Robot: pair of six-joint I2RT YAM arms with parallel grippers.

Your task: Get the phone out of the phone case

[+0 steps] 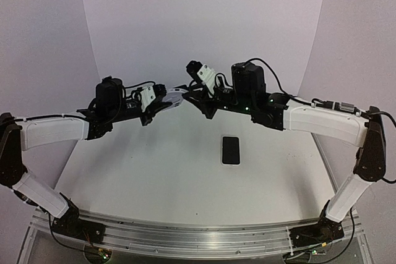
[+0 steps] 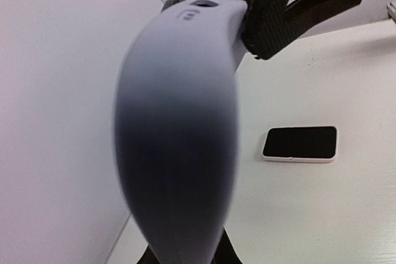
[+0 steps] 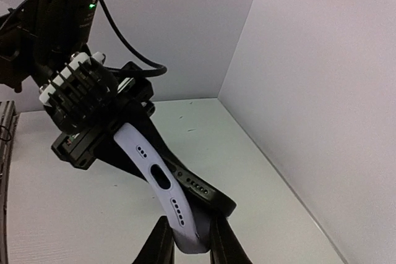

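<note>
The lavender phone case (image 1: 175, 97) hangs in the air between both grippers, bowed along its length. My left gripper (image 1: 162, 101) is shut on one end; in the left wrist view the case (image 2: 179, 128) fills the middle and hides most of the gripper (image 2: 185, 259). My right gripper (image 1: 187, 93) is opening at the other end (image 3: 192, 245). In the right wrist view the case's bottom edge (image 3: 158, 177) shows its port cut-out, and a dark slab with a row of holes (image 3: 195, 187) stands off behind it. A phone (image 1: 231, 150) with a black screen and pale rim lies flat on the table, also in the left wrist view (image 2: 301, 144).
The white table (image 1: 154, 171) ends at pale walls behind and on both sides (image 3: 309, 91). A metal rail (image 1: 198, 236) with both arm bases runs along the near edge. Cables hang off the right arm (image 1: 291, 94).
</note>
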